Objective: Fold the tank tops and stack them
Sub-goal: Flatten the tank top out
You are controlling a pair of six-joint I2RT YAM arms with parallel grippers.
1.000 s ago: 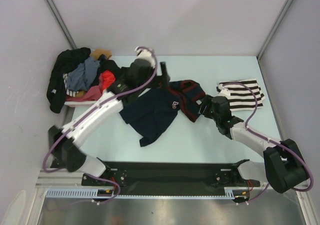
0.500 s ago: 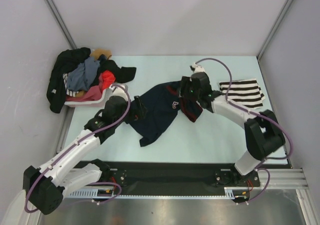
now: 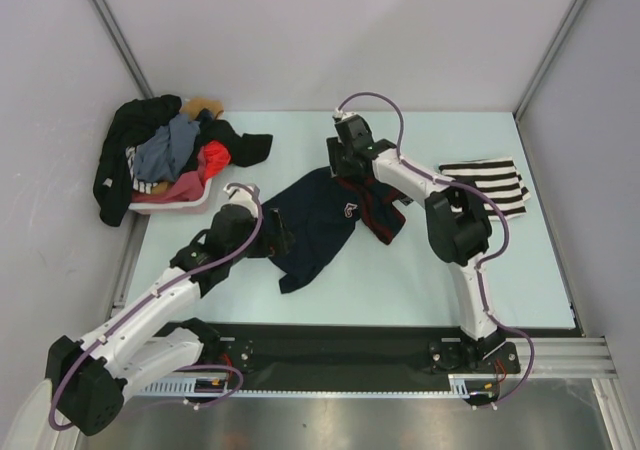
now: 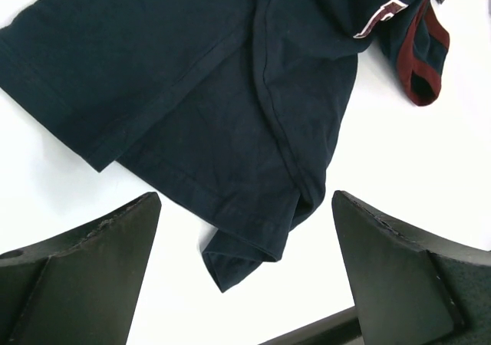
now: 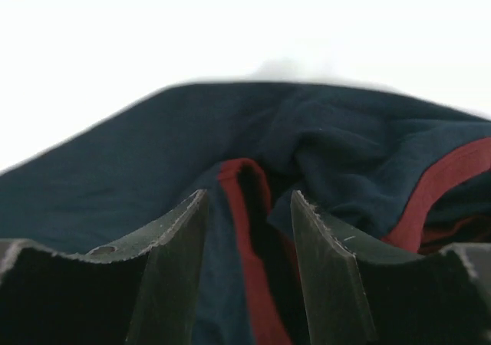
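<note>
A pink basket (image 3: 185,207) heaped with clothes sits far left on the tabletop (image 3: 420,270). The left claw (image 3: 282,238), jaws wide apart, hovers over the near-left hem of the navy jersey (image 3: 312,225). The right claw (image 3: 343,166), fingers apart, straddles its red-trimmed far edge. The striped tank top (image 3: 488,185) lies flat, far right.

Jersey (image 3: 318,220), centre: dark navy, dark red trim, white numeral w/ red edge. Tank top (image 3: 488,182) at 3 o'clock: black & white horiz stripes. Desk (image 3: 430,270): pale mint. Basket (image 3: 195,202) at 10 o'clock: pale pink; heap (image 3: 175,150) in it black, grey-blue, red, bit of tan. Left arm (image 3: 160,295) & right arm (image 3: 405,175): white w/ black joints; cables (image 3: 372,97) purple. Left gripper (image 4: 245,195) & right gripper (image 5: 248,195): matte black
</note>
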